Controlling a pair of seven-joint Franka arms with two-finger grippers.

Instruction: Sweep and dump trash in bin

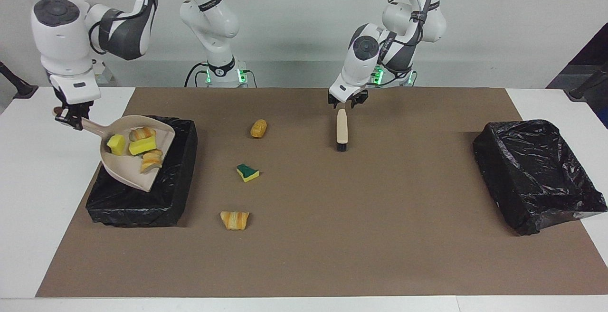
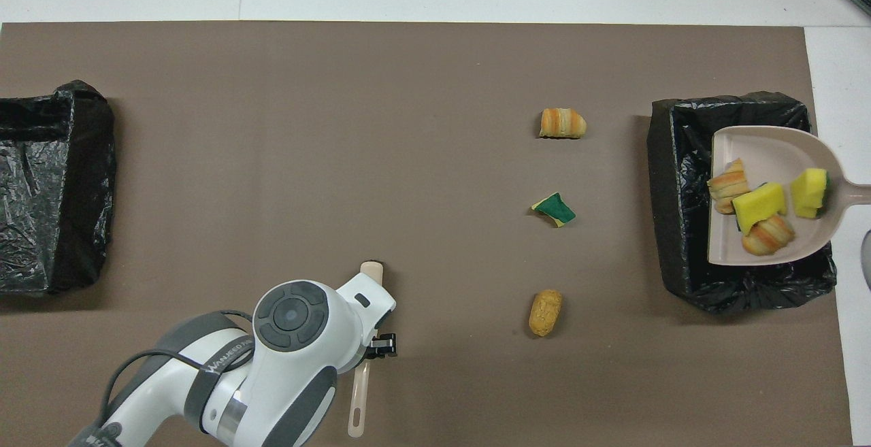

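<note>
My right gripper (image 1: 71,117) is shut on the handle of the beige dustpan (image 1: 124,169), which hangs tilted over the black-lined bin (image 1: 178,193) at the right arm's end of the table. Several trash pieces, yellow sponges and bread chunks, lie in the pan (image 2: 762,154). Three more scraps rest on the brown mat: a tan chunk (image 1: 258,128), a green-topped sponge (image 1: 247,173) and a striped bread piece (image 1: 234,220). My left gripper (image 1: 347,103) stands open just above the handle end of the brush (image 1: 341,129), which lies flat on the mat.
A second black-lined bin (image 1: 536,174) sits at the left arm's end of the table. The brown mat (image 1: 380,236) covers most of the white table. In the overhead view my left wrist covers the middle of the brush (image 2: 358,399).
</note>
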